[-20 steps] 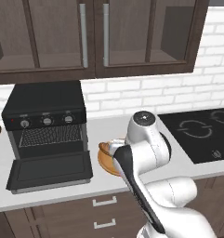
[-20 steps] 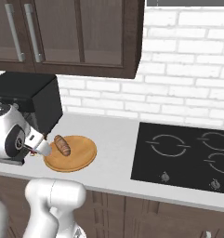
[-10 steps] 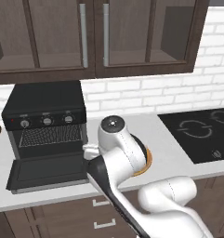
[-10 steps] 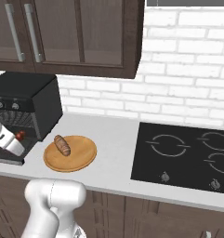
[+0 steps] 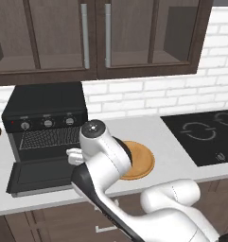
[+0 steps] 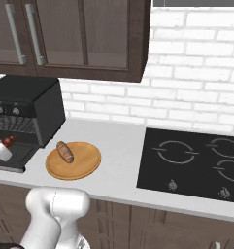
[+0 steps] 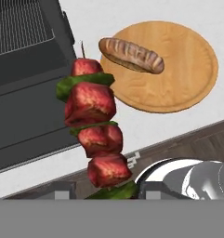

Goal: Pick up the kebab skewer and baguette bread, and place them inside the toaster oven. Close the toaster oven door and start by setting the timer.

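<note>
In the hand view the kebab skewer point(image 7: 95, 130), red meat chunks with green pieces between, stands up from between the fingertips; my gripper point(image 7: 106, 189) is shut on it. It hangs above the toaster oven door point(image 7: 25, 111), which lies open and flat in front of the wire rack point(image 7: 16, 23). The baguette bread point(image 7: 131, 55) lies on the round wooden plate point(image 7: 187, 88). From the right base view the gripper point(image 6: 1, 148) sits at the left edge with a red chunk of the skewer point(image 6: 9, 141) showing, in front of the toaster oven point(image 6: 26, 109). Baguette point(image 6: 66, 151) rests on the plate point(image 6: 84, 165).
A black cooktop point(image 6: 196, 160) is set into the counter to the right of the plate. Dark wall cabinets point(image 5: 96, 38) hang above the oven point(image 5: 44, 108). Three knobs point(image 5: 48, 123) sit on its front panel. My own arm covers part of the plate point(image 5: 143, 160).
The arm has swung left from the plate to the open oven door, carrying the skewer. The baguette has stayed on the plate.
</note>
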